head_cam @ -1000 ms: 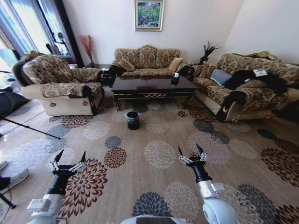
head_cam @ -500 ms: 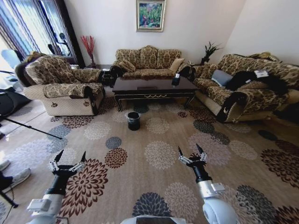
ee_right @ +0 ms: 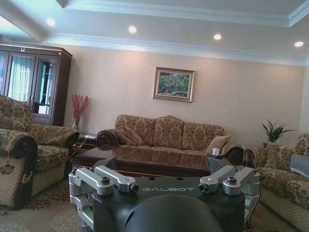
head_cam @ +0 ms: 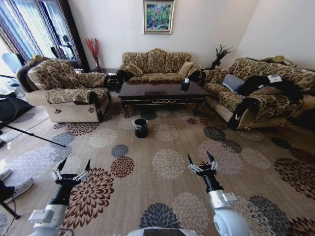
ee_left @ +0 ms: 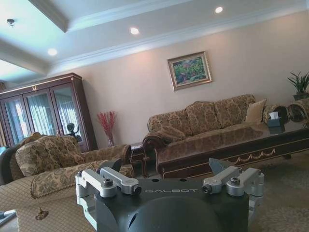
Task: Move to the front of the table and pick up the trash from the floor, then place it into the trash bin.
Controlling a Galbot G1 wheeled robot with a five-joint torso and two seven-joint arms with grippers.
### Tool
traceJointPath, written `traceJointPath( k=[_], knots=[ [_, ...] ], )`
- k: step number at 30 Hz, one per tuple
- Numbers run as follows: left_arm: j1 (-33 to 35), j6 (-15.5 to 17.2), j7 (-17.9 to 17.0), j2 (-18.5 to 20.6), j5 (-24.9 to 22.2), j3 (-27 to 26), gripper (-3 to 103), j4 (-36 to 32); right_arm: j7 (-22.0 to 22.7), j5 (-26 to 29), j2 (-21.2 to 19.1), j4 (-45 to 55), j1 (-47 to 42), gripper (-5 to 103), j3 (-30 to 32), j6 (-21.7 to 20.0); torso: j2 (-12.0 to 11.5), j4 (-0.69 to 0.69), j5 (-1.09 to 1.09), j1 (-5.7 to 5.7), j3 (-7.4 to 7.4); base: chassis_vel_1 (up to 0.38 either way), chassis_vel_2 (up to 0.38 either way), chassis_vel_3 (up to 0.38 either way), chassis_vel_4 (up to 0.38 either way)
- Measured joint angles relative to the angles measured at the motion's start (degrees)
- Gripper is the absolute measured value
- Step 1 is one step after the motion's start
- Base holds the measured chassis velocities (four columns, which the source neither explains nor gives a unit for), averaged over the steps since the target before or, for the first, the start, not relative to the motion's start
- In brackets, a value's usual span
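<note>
The dark glossy table [head_cam: 160, 92] stands far ahead in front of the back sofa, with gold ornament on its front apron. It also shows in the left wrist view [ee_left: 241, 147] and the right wrist view [ee_right: 159, 162]. The small black trash bin [head_cam: 141, 127] stands on the carpet just before the table's left front corner. The trash is out of view, or too small to make out on the patterned carpet. My left gripper [head_cam: 75, 163] and right gripper [head_cam: 199, 157] are held low in front of me, both open and empty, far from the bin.
An armchair [head_cam: 66, 91] flanks the table on the left, a long sofa [head_cam: 256, 91] on the right and another sofa [head_cam: 155, 64] behind. A tripod leg [head_cam: 29, 133] and a person's shoe [head_cam: 19, 187] lie at the left. Open flowered carpet [head_cam: 167, 162] stretches ahead.
The whole head view has shifted slightly, so the camera has moved a little. Both arms keep the same pose with open fingers.
</note>
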Motion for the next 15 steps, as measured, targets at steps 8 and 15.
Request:
traceJointPath(
  k=[8, 15],
  knots=[
    [0.0, 0.0, 0.0, 0.0, 0.0, 0.0, 100, 0.0, 0.0, 0.0, 0.0, 0.0, 0.0, 100, 0.0, 0.0, 1.9, 0.0, 0.0, 0.87, 1.03, 0.0, 0.0, 0.0, 0.0],
    [0.0, 0.0, 0.0, 0.0, 0.0, 0.0, 100, 0.0, 0.0, 0.0, 0.0, 0.0, 0.0, 100, 0.0, 0.0, 3.2, 0.0, 0.0, 1.39, 1.77, 0.0, 0.0, 0.0, 0.0]
  ],
)
